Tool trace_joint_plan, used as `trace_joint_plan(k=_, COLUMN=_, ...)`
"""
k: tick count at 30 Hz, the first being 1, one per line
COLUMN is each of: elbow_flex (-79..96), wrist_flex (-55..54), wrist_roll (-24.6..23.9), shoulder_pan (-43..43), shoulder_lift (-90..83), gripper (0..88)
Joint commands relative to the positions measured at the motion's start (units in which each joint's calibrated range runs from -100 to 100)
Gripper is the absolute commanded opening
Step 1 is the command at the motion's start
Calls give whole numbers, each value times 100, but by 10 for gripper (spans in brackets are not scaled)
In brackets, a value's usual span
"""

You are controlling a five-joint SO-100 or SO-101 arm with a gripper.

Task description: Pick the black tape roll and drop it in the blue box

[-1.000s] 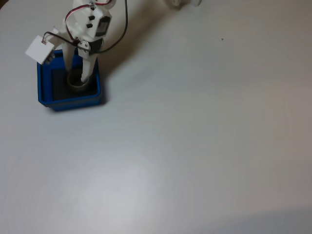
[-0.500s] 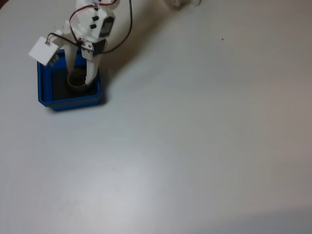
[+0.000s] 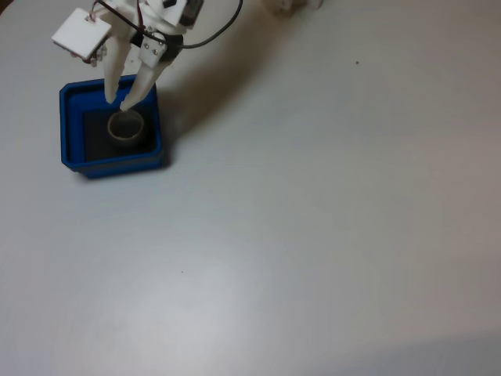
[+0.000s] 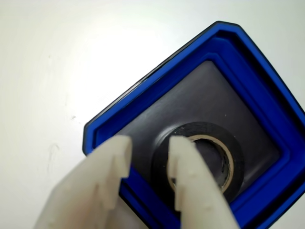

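Observation:
The black tape roll [image 3: 125, 127] lies flat on the dark floor of the blue box [image 3: 109, 164], which stands at the left of the table in the fixed view. My white gripper [image 3: 117, 102] hovers above the box's far edge, fingers apart and empty. In the wrist view the tape roll [image 4: 237, 164] shows its pale inner core inside the blue box [image 4: 157, 83]. There the gripper [image 4: 150, 145] is open above it, and the right fingertip overlaps the roll's left side in the picture without holding it.
A white square tag [image 3: 81, 34] on a wire hangs beside the arm, above the box's far left corner. The pale tabletop [image 3: 313, 219] stretches to the right and toward the front. A white object [image 3: 293, 5] sits at the top edge.
The gripper has lifted up out of the box and pulled back toward the top of the fixed view. The tape roll stays on the box floor, free of the fingers.

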Motion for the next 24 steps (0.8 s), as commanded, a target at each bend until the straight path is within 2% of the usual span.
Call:
trace_joint_plan(k=1, elbow_flex=-359, wrist_flex=-29, wrist_roll=23, shoulder_pan=-268, shoulder_lift=-353, gripper=13)
trace_joint_plan(k=6, elbow_flex=-359, wrist_flex=-29, wrist_roll=23, shoulder_pan=-893, shoulder_lift=-353, gripper=13)
trace_joint_plan(k=16, elbow_flex=-350, wrist_flex=-21, wrist_roll=-39, shoulder_pan=-2838, shoulder_lift=-353, gripper=13)
trace_joint_plan(k=24, elbow_flex=-341, wrist_flex=-21, wrist_roll=-39, shoulder_pan=-3912, shoulder_lift=-294, gripper=13)
